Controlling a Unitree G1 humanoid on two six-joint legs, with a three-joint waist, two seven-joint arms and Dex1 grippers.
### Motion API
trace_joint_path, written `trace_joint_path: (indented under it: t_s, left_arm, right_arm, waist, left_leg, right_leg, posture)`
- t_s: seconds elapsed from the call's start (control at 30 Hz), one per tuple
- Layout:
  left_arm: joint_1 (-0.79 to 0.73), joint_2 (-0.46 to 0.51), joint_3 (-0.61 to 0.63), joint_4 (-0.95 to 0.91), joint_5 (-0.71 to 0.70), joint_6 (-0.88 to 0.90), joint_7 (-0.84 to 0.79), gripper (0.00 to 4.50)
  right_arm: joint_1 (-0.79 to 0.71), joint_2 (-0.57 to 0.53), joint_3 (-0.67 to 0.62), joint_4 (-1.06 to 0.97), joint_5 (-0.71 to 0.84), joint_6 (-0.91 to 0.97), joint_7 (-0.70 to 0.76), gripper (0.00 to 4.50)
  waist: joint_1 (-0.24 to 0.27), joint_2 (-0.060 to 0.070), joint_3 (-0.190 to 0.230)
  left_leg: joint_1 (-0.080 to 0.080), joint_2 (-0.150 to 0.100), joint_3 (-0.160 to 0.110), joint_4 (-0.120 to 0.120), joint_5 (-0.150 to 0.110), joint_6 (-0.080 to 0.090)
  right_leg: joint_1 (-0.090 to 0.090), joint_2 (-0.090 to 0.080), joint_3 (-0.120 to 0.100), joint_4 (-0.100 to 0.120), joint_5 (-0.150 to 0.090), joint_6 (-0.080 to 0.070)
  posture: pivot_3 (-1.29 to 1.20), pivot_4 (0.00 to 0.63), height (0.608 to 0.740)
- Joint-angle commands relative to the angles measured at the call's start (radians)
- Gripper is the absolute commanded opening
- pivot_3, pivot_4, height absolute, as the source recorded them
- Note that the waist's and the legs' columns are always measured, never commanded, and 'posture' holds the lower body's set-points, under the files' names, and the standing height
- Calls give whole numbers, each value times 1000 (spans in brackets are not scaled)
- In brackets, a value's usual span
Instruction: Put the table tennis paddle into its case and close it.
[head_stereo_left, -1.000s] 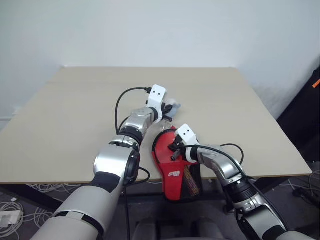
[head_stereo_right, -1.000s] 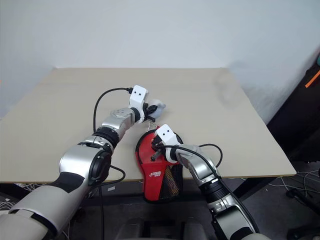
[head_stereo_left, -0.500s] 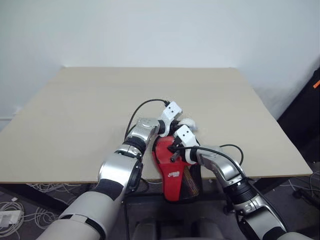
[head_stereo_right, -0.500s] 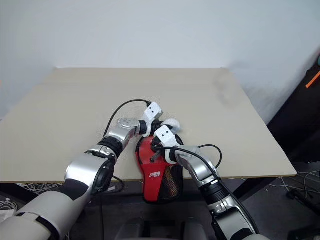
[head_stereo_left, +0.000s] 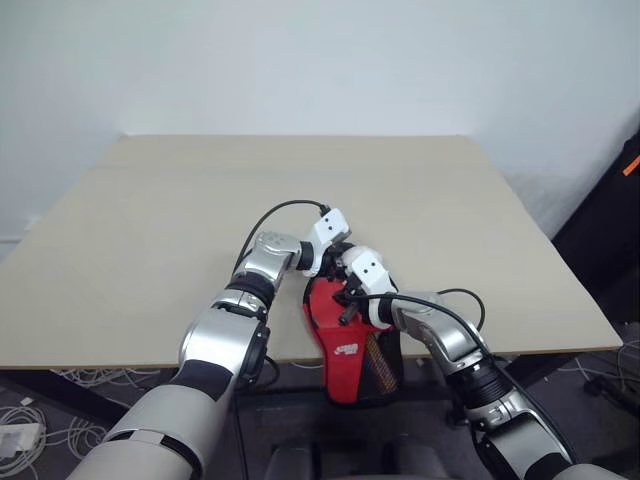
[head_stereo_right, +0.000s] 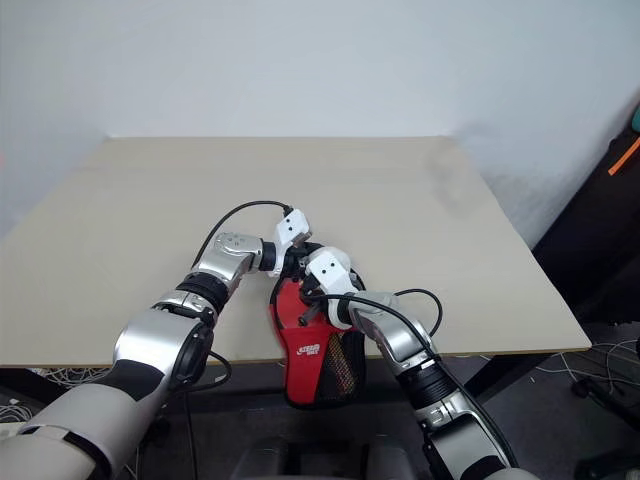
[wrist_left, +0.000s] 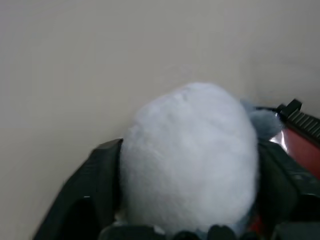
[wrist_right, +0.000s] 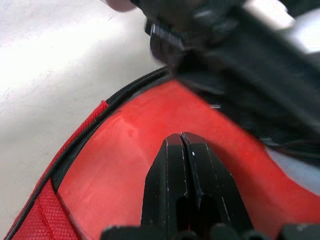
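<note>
Two hands meet over the case (head_stereo_left: 345, 335), which lies at the near edge of the counter (head_stereo_left: 150, 220) with its narrow end hanging off the front. The right hand (wrist_right: 182, 145), fingers pressed together, bears down on the red cloth. The left hand (head_stereo_left: 340, 258) sits just beyond it at the case's far rim; its fingers stand wide around a white fluffy thing (wrist_left: 190, 160), and I cannot tell whether they are opening. Whether letting go of the fluffy thing is the step in hand is unclear; nor can I tell where the paddle is. Next, the left hand likely must draw back from the fluffy thing.
</note>
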Motion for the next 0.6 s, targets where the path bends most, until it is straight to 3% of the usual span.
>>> trace_joint_path:
  t_s: [0.03,0.3,0.57,0.6]
  left_arm:
    - [-20,51,-25,-32,37,-30,13,4491]
    - [-50,204,14,-143,-30,-36,-162,4491]
    - [158,285,72,-549,-212,219,-324,4491]
    - [193,288,74,-596,-227,247,-316,4499]
  right_arm:
    - [-12,1,5,15,-8,2,8,0]
    - [-7,-24,-6,-33,4,26,28,0]
    - [32,-149,-60,-222,54,136,74,0]
    - [33,-168,-71,-251,67,157,84,180]
  waist:
    - [-2,0,0]
    - [-1,0,0]
    - [-3,1,0]
    - [-3,1,0]
  left_leg:
    - [0,0,0,0,0,0]
    - [0,0,0,0,0,0]
    - [-1,0,1,1,0,0]
    - [-1,1,1,1,0,0]
  right_leg:
    - [0,0,0,0,0,0]
    - [-1,0,0,1,0,0]
    - [-1,-1,0,2,0,0]
    - [-1,-1,0,2,0,0]
  posture:
    - [0,0,740]
    - [0,0,740]
    - [0,0,740]
    - [0,0,740]
